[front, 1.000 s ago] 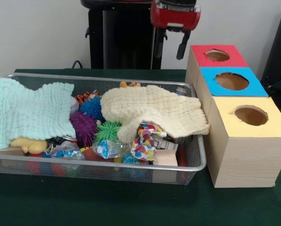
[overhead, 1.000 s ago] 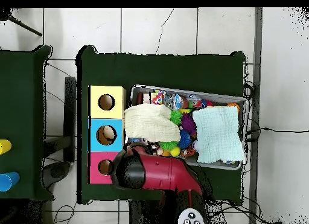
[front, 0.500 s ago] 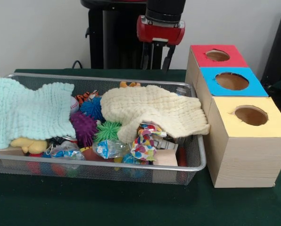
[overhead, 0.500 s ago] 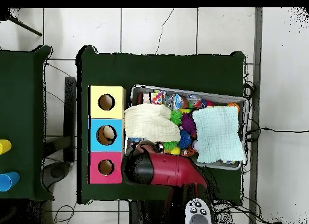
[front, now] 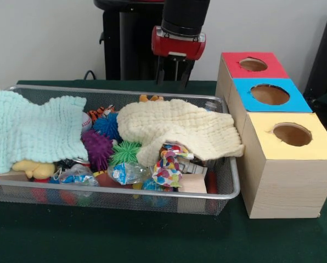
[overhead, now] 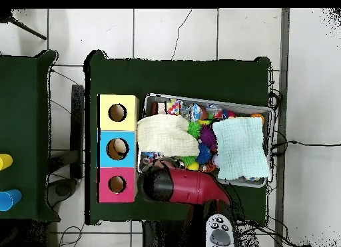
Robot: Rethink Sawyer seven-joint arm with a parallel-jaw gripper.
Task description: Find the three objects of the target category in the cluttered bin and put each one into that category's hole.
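The fingers [front: 172,76] hung fully spread and empty above the bin's [front: 125,189] far rim. A cream cloth [front: 177,129] covered the toys beneath; the striped plush [front: 100,114] lay well aside.

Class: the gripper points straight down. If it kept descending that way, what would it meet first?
Probably the far rim of the wire basket or the cream cloth just inside it. The gripper hangs empty above that edge, but depth is unclear.

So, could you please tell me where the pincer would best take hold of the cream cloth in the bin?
Probably at the cream cloth's drooping corner by the boxes. That edge hangs loose over the bin clutter, so coming from above it can be pinched and lifted off.
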